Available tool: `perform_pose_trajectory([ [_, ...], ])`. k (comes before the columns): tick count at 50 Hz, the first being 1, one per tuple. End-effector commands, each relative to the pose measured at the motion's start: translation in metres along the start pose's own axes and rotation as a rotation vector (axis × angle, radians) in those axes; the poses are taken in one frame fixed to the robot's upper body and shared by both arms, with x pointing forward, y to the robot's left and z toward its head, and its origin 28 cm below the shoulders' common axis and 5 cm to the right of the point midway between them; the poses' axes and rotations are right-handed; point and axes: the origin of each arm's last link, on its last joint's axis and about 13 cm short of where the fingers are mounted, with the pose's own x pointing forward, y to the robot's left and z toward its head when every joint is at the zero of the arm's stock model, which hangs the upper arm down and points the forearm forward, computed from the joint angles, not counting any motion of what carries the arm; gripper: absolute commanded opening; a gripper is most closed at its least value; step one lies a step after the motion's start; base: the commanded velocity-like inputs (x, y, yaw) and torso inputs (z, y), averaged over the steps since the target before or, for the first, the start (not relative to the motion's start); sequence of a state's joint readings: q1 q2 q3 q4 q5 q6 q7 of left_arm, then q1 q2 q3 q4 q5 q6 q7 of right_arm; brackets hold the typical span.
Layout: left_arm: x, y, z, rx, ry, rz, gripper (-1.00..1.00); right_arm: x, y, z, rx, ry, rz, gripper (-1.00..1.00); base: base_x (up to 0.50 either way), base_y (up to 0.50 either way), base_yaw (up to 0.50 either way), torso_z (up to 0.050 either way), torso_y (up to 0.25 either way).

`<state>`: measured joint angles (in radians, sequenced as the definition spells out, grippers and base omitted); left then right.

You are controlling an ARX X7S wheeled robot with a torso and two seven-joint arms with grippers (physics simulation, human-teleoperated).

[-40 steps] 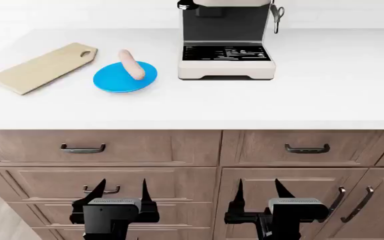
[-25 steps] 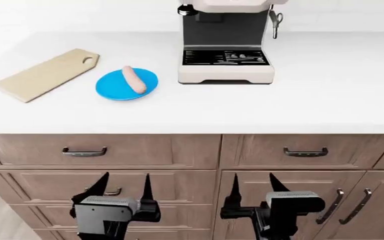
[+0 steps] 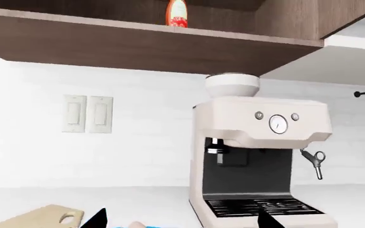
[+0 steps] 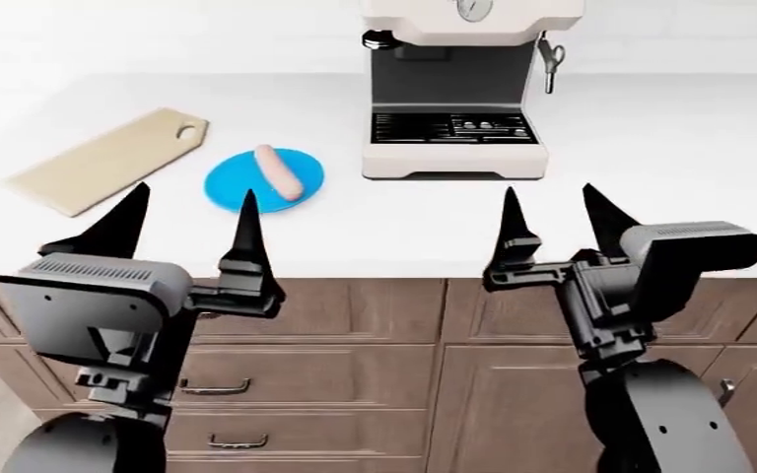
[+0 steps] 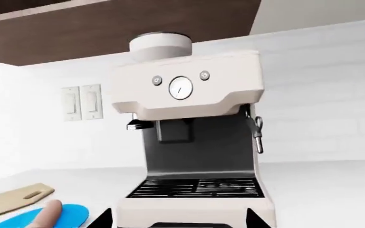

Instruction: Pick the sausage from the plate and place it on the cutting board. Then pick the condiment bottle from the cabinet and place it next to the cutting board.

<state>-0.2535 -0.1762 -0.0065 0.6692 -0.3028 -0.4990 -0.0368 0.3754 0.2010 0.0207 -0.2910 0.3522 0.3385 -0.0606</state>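
The surface (image 4: pixel 694 148) looked white, smooth and a little dull. Beyond the left fingers (image 4: pixel 244 235), the cutting board (image 4: pixel 103 160) looked like pale, matt wood. The plate (image 4: pixel 263 179) looked like smooth, bright blue plastic, and the sausage (image 4: pixel 275 170) on it was soft pink and smooth. Beyond the right fingers (image 4: pixel 516 236), the coffee machine (image 4: pixel 464 99) had a creamy, smooth shell with a dark metal grate. Both pairs of fingers looked like black, hard plastic, and the bodies behind them were grey and matt. The drawers (image 4: pixel 339 315) below looked like brown wood with a grain. The condiment bottle (image 3: pixel 177 13) looked like shiny orange plastic.
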Motion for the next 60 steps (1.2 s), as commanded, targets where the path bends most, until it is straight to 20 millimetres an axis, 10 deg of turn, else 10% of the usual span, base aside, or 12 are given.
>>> perform_pose_trajectory([
  [1,0.0005,-0.0019,0.0203,0.049,-0.037,-0.005,1.00,0.0051,0.0028,0.0220,-0.010,-0.033,0.070,1.00,0.00,0.50,0.00,0.000,0.000],
  [60,0.0040,-0.0005,0.0237,0.102,-0.020,-0.007,1.00,0.0019,0.0091,0.0262,-0.112,-0.071,0.120,1.00,0.16,0.46,0.00,0.000,0.000],
])
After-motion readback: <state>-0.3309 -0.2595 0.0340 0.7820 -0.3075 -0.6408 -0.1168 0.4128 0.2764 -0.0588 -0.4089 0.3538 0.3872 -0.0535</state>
